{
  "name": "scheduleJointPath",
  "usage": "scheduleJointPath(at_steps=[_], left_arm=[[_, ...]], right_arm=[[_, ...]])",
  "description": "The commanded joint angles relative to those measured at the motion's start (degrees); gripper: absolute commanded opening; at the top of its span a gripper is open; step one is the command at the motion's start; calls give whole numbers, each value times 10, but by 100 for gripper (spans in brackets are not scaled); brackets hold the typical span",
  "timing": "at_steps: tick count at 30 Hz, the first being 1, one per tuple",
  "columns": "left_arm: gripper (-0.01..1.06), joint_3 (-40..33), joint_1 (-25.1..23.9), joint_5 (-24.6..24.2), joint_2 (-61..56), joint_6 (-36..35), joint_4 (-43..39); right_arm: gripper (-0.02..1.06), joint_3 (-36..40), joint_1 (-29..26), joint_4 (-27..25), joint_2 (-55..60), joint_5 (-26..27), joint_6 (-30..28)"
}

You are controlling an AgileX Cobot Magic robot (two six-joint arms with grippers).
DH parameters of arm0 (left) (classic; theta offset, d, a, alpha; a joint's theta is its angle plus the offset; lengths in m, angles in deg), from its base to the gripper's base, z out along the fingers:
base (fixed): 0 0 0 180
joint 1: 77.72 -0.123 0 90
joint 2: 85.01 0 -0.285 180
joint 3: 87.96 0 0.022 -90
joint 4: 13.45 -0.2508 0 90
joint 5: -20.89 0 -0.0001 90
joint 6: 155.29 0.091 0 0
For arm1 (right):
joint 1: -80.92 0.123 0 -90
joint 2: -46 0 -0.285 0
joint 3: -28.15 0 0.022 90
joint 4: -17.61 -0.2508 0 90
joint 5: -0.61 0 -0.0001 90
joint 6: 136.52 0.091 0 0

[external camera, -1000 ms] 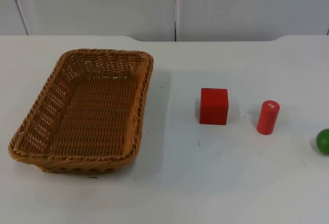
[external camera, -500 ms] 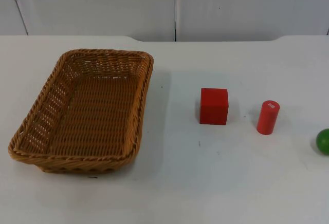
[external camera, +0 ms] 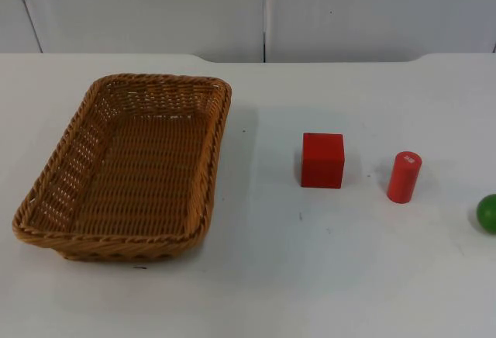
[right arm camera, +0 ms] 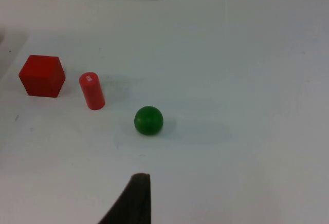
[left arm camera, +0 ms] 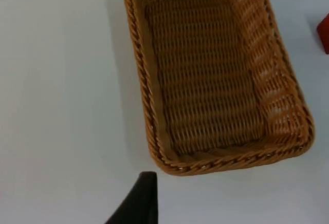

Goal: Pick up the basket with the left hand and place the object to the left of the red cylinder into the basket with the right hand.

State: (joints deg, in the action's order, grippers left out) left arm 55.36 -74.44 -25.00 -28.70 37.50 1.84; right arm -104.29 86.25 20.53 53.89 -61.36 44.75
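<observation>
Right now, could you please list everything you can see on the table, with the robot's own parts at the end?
basket: one, brown wicker, empty, on the table's left part.
red cube: one, red, between the basket and the cylinder, apart from both.
red cylinder: one, red, upright, right of the cube.
green ball: one, green, right of the cylinder, at the top view's right edge.
table: one, white.
partition wall: one, grey, behind the table.
left gripper: one black fingertip, near the basket's short rim.
right gripper: one black fingertip, near the green ball.

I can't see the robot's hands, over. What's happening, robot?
Woven wicker basket on white table, not lifted. Red cube left of red cylinder, untouched. Green ball off to the right. Nothing blocking.
</observation>
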Motion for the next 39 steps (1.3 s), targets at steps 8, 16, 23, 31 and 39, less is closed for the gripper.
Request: scheduleJointPath(at_steps=[8, 16, 23, 31, 39], left_arm=[[105, 4, 0, 67, 83, 18, 23], [105, 22, 0, 92, 113, 49, 64], [105, 77, 1, 88, 164, 53, 66], [105, 111, 1, 74, 245, 96, 119], [105, 123, 1, 92, 330, 115, 126]], right_arm=[[105, 1, -6, -3, -1, 1, -6], [105, 1, -6, -3, -1, 1, -7], [105, 1, -6, -3, -1, 1, -7], [105, 1, -6, -3, -1, 1, -7], [105, 1, -6, -3, -1, 1, -7]])
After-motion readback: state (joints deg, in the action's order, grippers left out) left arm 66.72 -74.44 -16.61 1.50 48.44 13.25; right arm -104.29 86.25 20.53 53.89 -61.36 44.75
